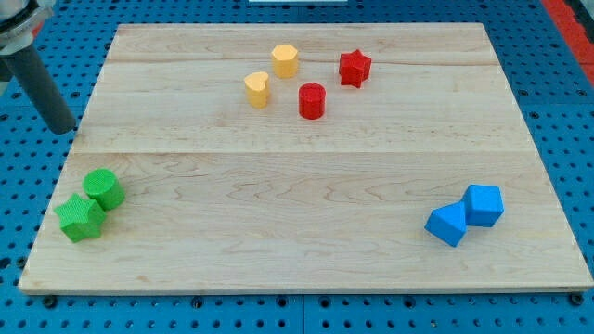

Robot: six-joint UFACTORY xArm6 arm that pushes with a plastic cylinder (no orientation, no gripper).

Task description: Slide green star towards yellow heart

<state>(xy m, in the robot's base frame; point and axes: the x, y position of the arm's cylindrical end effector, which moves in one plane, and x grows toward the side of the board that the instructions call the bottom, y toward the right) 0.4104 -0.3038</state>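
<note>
The green star (81, 219) lies near the board's lower left corner, touching a green cylinder (104, 188) just above and to its right. The yellow heart (257, 90) sits in the upper middle of the board, far up and to the right of the star. My tip (63, 130) is at the left edge of the board, off the wood over the blue pegboard, well above the green star and apart from every block.
A yellow hexagon (285, 60) lies up and right of the heart. A red cylinder (312, 101) and a red star (354, 68) lie to the heart's right. Two blue blocks (447, 224) (484, 204) touch at the lower right. The wooden board (306, 250) rests on blue pegboard.
</note>
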